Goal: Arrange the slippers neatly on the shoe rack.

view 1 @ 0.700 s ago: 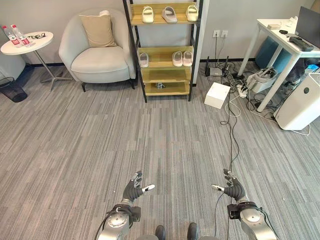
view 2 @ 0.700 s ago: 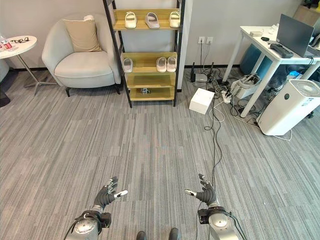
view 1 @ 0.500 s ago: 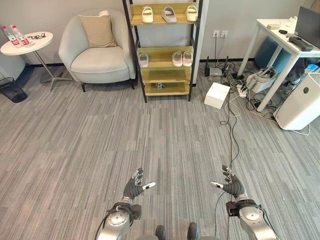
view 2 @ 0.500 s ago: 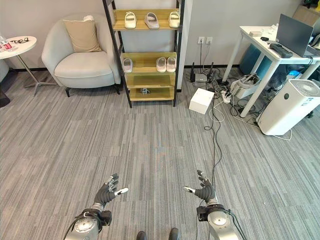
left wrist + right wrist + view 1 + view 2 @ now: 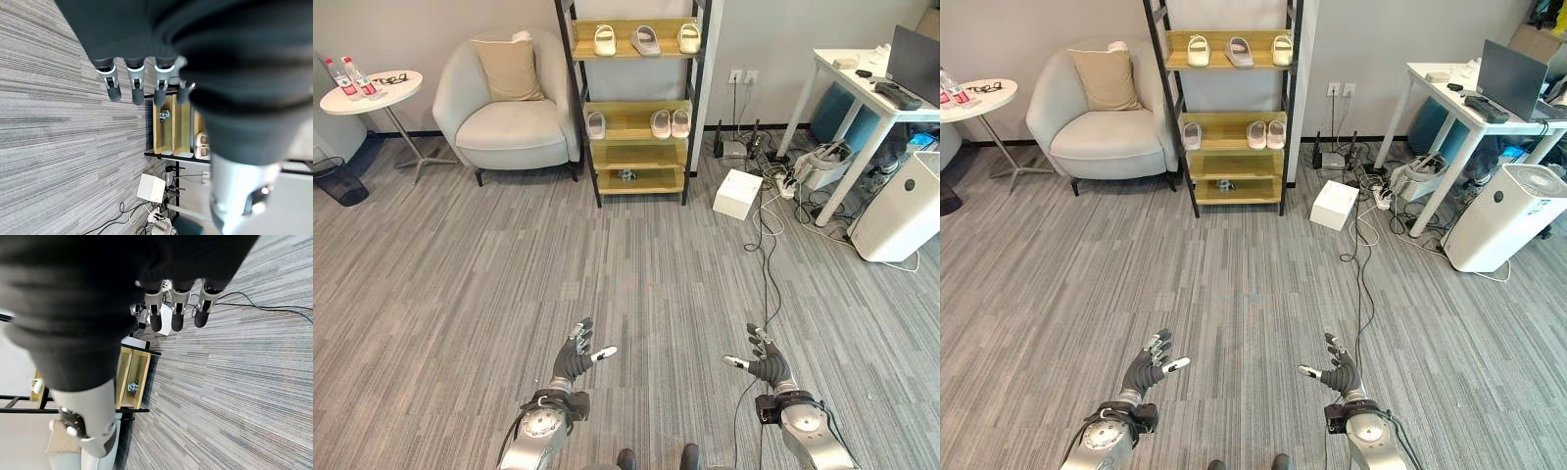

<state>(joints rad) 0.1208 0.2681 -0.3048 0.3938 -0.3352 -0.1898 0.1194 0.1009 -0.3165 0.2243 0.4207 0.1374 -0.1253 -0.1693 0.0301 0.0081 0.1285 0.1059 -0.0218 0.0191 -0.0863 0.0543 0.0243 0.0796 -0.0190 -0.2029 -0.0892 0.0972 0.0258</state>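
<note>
1. Head views first: the shoe rack (image 5: pixel 638 103) stands against the far wall with slippers already on it. The top shelf has a cream slipper (image 5: pixel 604 40), a grey slipper (image 5: pixel 646 40) and another cream one (image 5: pixel 689 37), spaced apart. The middle shelf has a single pale slipper (image 5: pixel 595 124) near its left edge and a pair of pale slippers (image 5: pixel 670 122) touching each other near its right edge.
2. Both hands hover high above the floor, well apart from the rack. The left robot hand (image 5: pixel 575 359) and the right robot hand (image 5: pixel 766 364) both have their fingers spread and are holding nothing.
3. The wrist views show the straight fingers up close, and both catch a small dark object (image 5: pixel 132 387) on the rack's lower shelf, too small to tell what it is. The left wrist view also shows the white box (image 5: pixel 151 188).
4. Room: grey striped carpet floor (image 5: pixel 509 284), a light armchair (image 5: pixel 507 103) with a tan cushion (image 5: pixel 507 69) left of the rack, and a round side table (image 5: pixel 367 91) with bottles. Right of the rack sits that white box, plus a tangle of cables (image 5: pixel 783 176), a white table (image 5: pixel 862 88) and a white air purifier (image 5: pixel 1503 217).
</note>
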